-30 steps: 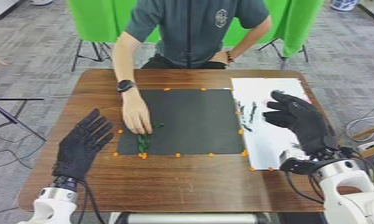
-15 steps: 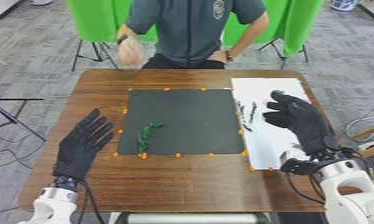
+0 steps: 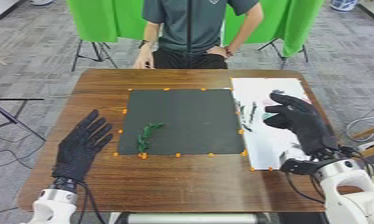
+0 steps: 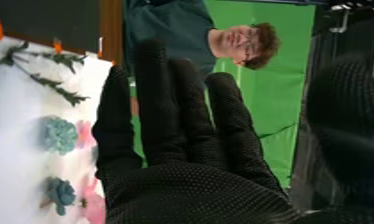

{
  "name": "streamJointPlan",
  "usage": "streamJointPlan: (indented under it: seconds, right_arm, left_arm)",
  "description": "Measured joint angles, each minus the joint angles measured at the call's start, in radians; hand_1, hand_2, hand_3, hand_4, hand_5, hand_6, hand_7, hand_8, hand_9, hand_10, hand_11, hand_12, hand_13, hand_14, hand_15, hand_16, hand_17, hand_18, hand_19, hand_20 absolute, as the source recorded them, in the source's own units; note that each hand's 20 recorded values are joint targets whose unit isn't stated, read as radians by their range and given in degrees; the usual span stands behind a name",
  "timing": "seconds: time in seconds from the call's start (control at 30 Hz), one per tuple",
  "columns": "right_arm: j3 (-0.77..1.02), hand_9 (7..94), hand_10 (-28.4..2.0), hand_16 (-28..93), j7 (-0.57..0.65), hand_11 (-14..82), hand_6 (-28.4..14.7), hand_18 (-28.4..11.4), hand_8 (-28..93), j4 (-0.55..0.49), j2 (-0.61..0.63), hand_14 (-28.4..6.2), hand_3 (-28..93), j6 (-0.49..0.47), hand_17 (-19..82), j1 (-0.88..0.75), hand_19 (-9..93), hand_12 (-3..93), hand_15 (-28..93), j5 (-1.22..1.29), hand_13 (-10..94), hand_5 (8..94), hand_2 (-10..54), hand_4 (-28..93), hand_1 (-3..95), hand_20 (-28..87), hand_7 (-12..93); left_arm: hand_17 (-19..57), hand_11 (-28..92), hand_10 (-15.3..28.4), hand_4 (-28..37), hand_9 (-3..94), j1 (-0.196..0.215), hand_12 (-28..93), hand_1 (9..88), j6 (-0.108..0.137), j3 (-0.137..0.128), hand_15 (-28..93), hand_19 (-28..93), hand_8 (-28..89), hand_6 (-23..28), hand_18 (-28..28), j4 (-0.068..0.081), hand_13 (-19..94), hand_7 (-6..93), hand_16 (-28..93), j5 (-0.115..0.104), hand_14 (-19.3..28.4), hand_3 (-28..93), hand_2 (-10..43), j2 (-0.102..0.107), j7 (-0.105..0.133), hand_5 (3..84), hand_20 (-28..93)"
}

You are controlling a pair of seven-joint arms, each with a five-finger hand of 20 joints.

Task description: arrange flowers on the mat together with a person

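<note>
One green sprig (image 3: 145, 136) is on the dark mat (image 3: 192, 112) in the head view, near its lower left corner, bent partway along. Left hand (image 3: 77, 150) is off beside the mat, fingers spread, holding nothing. Right hand (image 3: 303, 125) is over the white sheet (image 3: 265, 145), also open and empty, with more leafy stems (image 3: 245, 112) lying on the sheet. They look super light and thin, so I'd guess they roll or skid if you bump them. Pinch low across the bare stalk, from both sides, and go easy.

Right wrist view: that hand's fingers are straight, thumb held away from them. On the sheet there's a pale teal flower (image 4: 59, 134), a darker blue flower (image 4: 61, 195) and a pink flower (image 4: 94, 207). Petals look soft and squashable, so imo grab under the bloom, not on it. Leaves probably bend and could snag on glove fabric when letting go.
</note>
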Motion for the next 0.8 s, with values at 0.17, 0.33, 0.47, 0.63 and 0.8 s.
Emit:
streamJointPlan:
  seconds: [0.17, 0.33, 0.47, 0.63, 0.8]
  right_arm:
    - [-0.062, 57.3, -12.1, 21, 0.109, 52.4, -2.9, -20.7, -19, -0.011, 0.055, -10.4, 66, 0.131, 22, 0.037, 78, 30.4, 78, -0.287, 57, 47.9, -9.5, -28, 40.2, 44, 43]
    - [-0.057, 59.5, -13.3, 22, 0.215, 54.7, -3.1, -21.0, -17, -0.030, 0.164, -10.8, 42, 0.236, 24, 0.050, 80, 33.7, 77, -0.502, 59, 51.3, -9.5, -28, 48.1, 45, 42]
    - [-0.005, 59.2, -13.6, 23, 0.355, 54.3, -3.4, -21.5, -16, -0.061, 0.249, -11.4, 17, 0.161, 23, 0.042, 79, 36.1, 77, -0.686, 58, 52.0, -9.5, -21, 48.9, 45, 41]
    - [0.041, 58.3, -14.8, 23, 0.588, 56.0, -4.2, -22.1, -15, -0.111, 0.326, -12.3, 9, -0.119, 22, 0.026, 79, 36.0, 77, -0.948, 57, 52.2, -9.5, -14, 45.4, 45, 39]
    - [0.104, 58.3, -15.2, 22, 0.640, 56.6, -4.6, -22.3, -14, -0.123, 0.341, -12.5, 28, -0.287, 22, -0.017, 78, 35.5, 77, -1.100, 58, 52.6, -9.5, -24, 41.5, 44, 38]
  left_arm:
    - [-10.1, 18, 11.3, -23.9, 25.9, 0.004, 17, 29.1, 0.001, -0.001, 24, 43, -10, 2.6, 20.4, -0.001, 21, 20.0, 2, 0.000, 13.0, 68, -2.3, 0.000, 0.006, 29.7, 10]
    - [-10.1, 18, 11.3, -24.0, 25.7, 0.006, 17, 29.2, 0.003, -0.001, 23, 43, -10, 2.5, 20.4, -0.001, 21, 20.1, 2, 0.000, 12.8, 67, -2.3, 0.000, 0.008, 29.7, 10]
    - [-10.2, 18, 11.2, -23.8, 25.7, 0.007, 17, 29.1, 0.007, -0.001, 23, 43, -11, 2.5, 20.4, -0.002, 21, 20.1, 3, 0.000, 12.8, 68, -2.4, 0.001, 0.011, 29.8, 10]
    - [-10.2, 18, 11.2, -23.9, 25.7, 0.008, 17, 29.0, 0.008, -0.005, 23, 43, -10, 2.5, 20.3, -0.003, 21, 20.2, 3, 0.000, 12.8, 68, -2.4, 0.002, 0.011, 29.7, 10]
    - [-10.2, 18, 11.2, -24.0, 25.7, 0.008, 17, 29.0, 0.008, -0.009, 22, 43, -10, 2.5, 20.3, -0.003, 21, 19.9, 3, 0.001, 12.7, 68, -2.6, 0.002, 0.011, 29.8, 10]
